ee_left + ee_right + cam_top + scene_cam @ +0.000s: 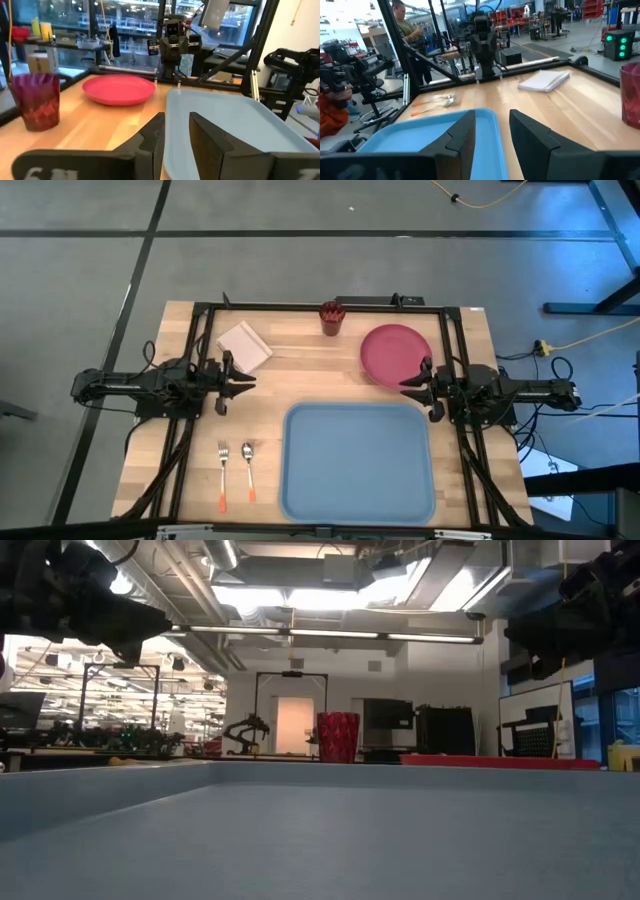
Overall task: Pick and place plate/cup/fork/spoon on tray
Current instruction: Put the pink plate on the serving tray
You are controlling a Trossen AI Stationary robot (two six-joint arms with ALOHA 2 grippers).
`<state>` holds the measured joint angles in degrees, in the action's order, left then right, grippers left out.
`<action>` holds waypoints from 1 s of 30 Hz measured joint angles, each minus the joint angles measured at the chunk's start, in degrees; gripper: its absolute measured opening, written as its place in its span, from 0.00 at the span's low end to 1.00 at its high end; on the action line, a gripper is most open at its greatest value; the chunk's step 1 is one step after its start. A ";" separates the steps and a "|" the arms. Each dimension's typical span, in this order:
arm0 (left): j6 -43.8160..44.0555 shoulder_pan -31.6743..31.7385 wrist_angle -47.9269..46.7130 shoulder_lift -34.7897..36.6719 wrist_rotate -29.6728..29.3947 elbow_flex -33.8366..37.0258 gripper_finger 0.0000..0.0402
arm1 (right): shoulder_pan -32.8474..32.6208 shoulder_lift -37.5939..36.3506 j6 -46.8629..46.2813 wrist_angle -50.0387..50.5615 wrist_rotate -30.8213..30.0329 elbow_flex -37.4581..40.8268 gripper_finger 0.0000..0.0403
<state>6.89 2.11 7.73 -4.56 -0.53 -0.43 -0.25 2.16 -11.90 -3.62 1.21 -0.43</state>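
Note:
The light-blue tray [358, 465] lies at the table's near middle, nothing on it. The pinkish-red plate [396, 352] rests flat just beyond it at the far right. The dark red cup [331, 318] stands upright at the far edge. The fork [222, 475] and the spoon [248, 470] lie side by side left of the tray, orange handles toward the near edge. My left gripper [245, 383] waits at the table's left side and my right gripper [408, 385] at the right side beside the plate. Both point level toward the middle, a little open, with nothing between the fingers [176, 135] [492, 137].
A white square pad [244, 346] lies at the far left, close to my left gripper. A dark frame [320, 305] runs along the table's far and side edges. Beyond the table, the right wrist view shows a person [402, 25] standing.

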 joint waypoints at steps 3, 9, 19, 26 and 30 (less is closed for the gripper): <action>-5.38 0.00 5.84 0.00 0.02 0.00 0.20 | 0.02 -0.01 -1.30 -7.95 2.84 0.00 0.31; -5.80 -0.02 18.96 -1.14 4.11 0.00 0.20 | 0.00 -0.03 1.81 -26.01 9.40 -0.35 0.31; -4.61 -0.79 20.13 -19.72 4.17 -4.24 0.20 | 0.01 7.80 5.91 -23.11 3.66 -3.35 0.31; -9.31 -0.77 19.98 -36.06 2.55 -12.75 0.20 | 0.00 12.61 2.36 -23.03 2.95 -3.61 0.31; -9.81 -0.77 19.84 -43.97 2.55 -16.77 0.20 | 0.00 13.90 1.56 -23.07 2.95 -3.61 0.31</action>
<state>-2.92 1.34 27.57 -48.53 2.02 -17.19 -0.25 16.06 -10.34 -26.69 4.16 -4.03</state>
